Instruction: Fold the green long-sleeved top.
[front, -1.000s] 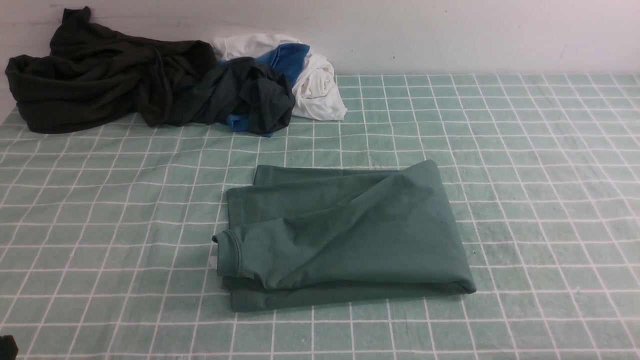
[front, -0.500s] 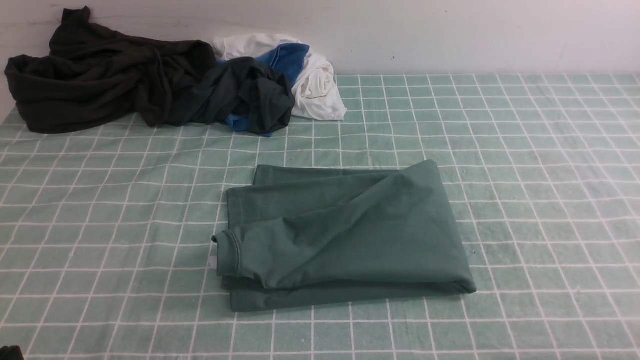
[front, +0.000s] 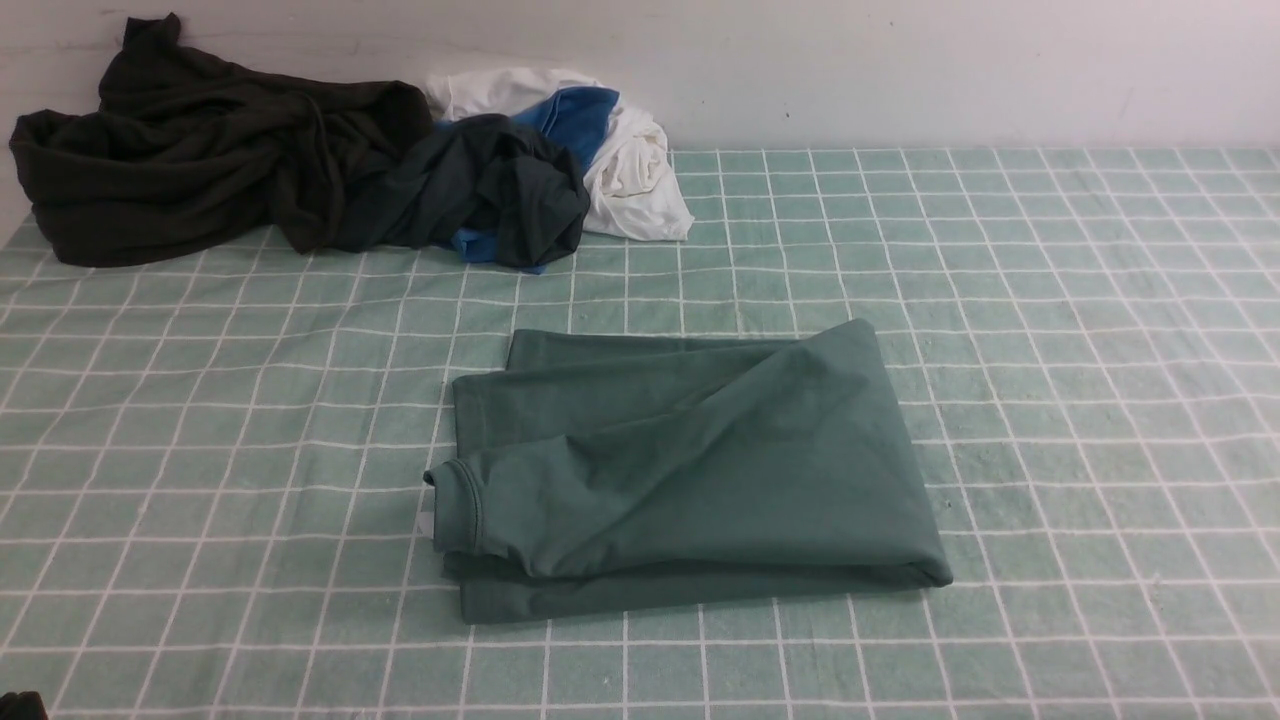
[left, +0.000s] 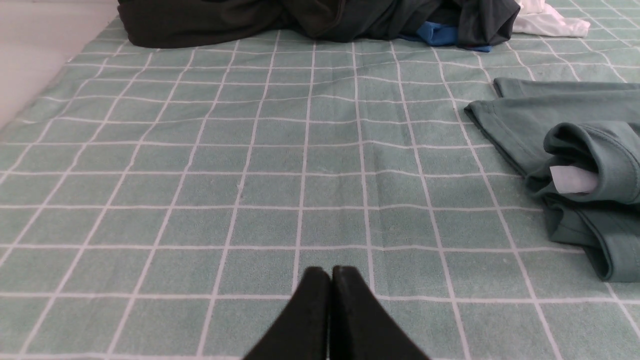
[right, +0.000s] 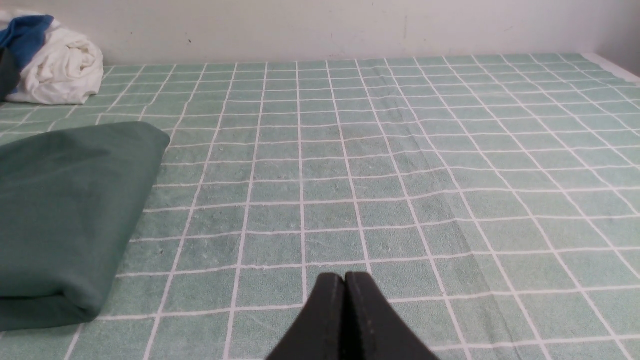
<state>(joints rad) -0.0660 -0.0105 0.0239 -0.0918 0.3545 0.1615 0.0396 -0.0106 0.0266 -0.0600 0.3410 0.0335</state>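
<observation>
The green long-sleeved top (front: 690, 470) lies folded into a rough rectangle on the checked cloth in the middle of the front view. Its ribbed collar with a white label (front: 427, 523) is at its left end. It also shows in the left wrist view (left: 575, 165) and in the right wrist view (right: 65, 215). My left gripper (left: 330, 271) is shut and empty, low over bare cloth to the left of the top. Only a dark tip of it (front: 18, 705) shows in the front view's bottom left corner. My right gripper (right: 345, 276) is shut and empty over bare cloth to the right of the top.
A very dark olive-black garment (front: 190, 160) and a dark teal-grey garment (front: 480, 190) with blue and white cloth (front: 620, 150) are piled at the back left against the wall. The green checked tablecloth (front: 1050, 350) covers the table. Its left edge shows in the left wrist view (left: 30, 115).
The dark tip of my left gripper in the bottom left corner has sunk lower, almost out of the front view. The top has not moved.
</observation>
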